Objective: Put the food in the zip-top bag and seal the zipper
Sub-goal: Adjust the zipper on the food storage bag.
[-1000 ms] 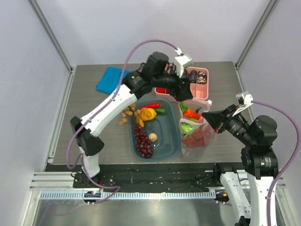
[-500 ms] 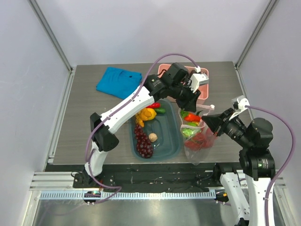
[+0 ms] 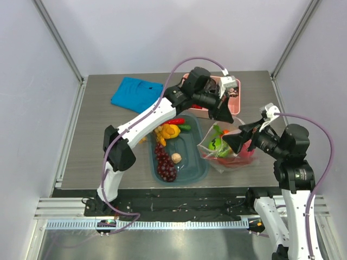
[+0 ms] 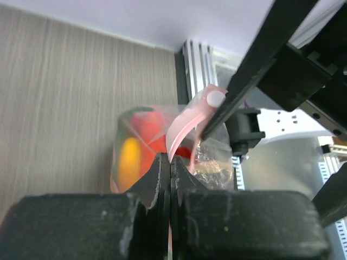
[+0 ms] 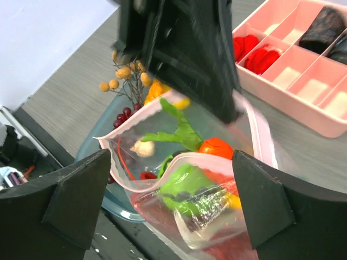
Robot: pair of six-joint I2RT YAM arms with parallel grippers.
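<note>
Zipper [image 4: 181, 125] pinched flat in your left gripper [image 4: 170, 172], the zip-top bag [image 3: 232, 154] lying at three o'clock of the teal tub [image 3: 191, 143] with your right gripper [image 5: 171, 156] spread around it, you probably needed a steady slide along the strip.

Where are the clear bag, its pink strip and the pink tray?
clear bag [image 3: 230, 157]: overhead view, its see-through side.
pink strip [image 4: 179, 127]: left wrist view, middle of its curve.
pink tray [image 5: 312, 89]: right wrist view, an empty compartment's floor.
</note>
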